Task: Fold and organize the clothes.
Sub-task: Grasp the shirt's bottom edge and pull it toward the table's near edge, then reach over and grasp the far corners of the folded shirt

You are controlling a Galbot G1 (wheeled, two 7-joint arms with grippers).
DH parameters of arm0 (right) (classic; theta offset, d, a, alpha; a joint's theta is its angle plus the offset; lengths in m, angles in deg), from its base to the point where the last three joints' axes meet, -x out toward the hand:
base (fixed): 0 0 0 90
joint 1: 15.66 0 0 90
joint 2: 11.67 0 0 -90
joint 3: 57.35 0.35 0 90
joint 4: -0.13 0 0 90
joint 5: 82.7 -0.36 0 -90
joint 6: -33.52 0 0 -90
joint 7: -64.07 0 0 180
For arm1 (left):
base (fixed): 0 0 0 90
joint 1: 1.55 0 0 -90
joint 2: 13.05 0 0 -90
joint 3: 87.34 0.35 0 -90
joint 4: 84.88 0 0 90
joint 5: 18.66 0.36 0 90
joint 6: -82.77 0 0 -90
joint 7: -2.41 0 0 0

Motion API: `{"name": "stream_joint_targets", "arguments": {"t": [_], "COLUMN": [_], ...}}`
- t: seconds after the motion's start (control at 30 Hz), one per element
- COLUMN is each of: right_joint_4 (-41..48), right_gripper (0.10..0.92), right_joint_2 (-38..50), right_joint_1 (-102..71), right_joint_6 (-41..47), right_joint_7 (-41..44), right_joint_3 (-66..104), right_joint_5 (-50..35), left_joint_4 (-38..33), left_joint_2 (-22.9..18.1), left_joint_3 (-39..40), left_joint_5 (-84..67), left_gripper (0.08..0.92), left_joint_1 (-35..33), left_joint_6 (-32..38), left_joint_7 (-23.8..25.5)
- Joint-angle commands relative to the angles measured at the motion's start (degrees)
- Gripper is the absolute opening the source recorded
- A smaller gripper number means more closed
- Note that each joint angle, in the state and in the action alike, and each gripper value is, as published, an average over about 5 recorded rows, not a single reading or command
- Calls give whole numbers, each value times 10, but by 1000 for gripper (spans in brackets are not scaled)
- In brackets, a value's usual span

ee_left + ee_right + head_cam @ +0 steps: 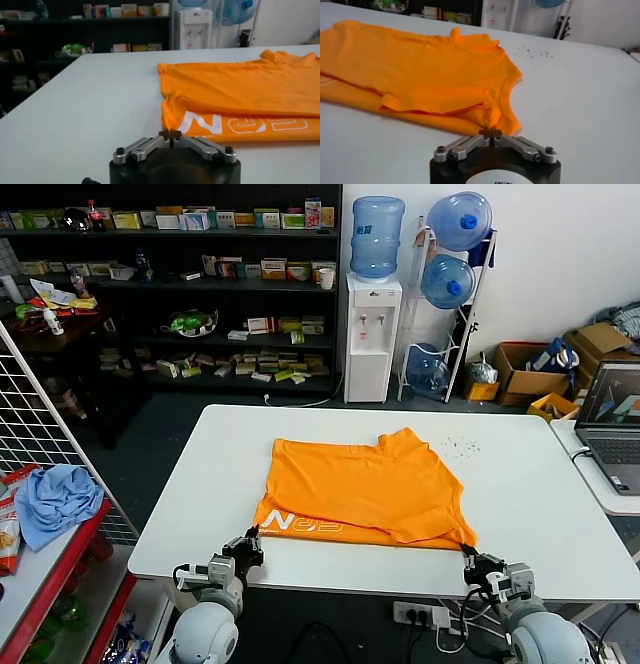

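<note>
The orange T-shirt [365, 489] lies on the white table [180, 504], folded over itself. White lettering shows along its near strip. My left gripper [247, 541] is at the shirt's near left corner, shut on that corner; the left wrist view shows the shirt [240, 90] and the gripper [170, 134] pinching its edge. My right gripper [470, 558] is at the near right corner, shut on the fabric. In the right wrist view the shirt [415, 70] bunches up into the gripper [490, 132].
A laptop [612, 424] sits on a side table at the right. A light blue cloth [55, 499] lies on a red rack at the left. Small dark specks [460, 447] dot the table beyond the shirt. Shelves and water bottles stand far behind.
</note>
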Motion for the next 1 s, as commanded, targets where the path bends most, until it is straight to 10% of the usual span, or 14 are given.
{"name": "stream_joint_targets", "arguments": {"t": [0.03,0.4,1.0], "right_joint_4": [-41,-69,-51], "right_gripper": [125,175,693], "right_joint_2": [21,26,67], "right_joint_1": [-45,-83,53], "right_joint_6": [12,34,8], "right_joint_7": [-5,-4,-17], "right_joint_3": [19,43,40], "right_joint_5": [-7,-9,-147], "left_joint_4": [-87,-115,-60], "left_joint_2": [31,40,51], "left_joint_3": [-2,-9,2], "left_joint_5": [0,15,-40], "left_gripper": [96,113,612], "left_joint_1": [-67,-109,28], "left_joint_6": [-6,-23,-15], "left_joint_7": [-4,9,12]}}
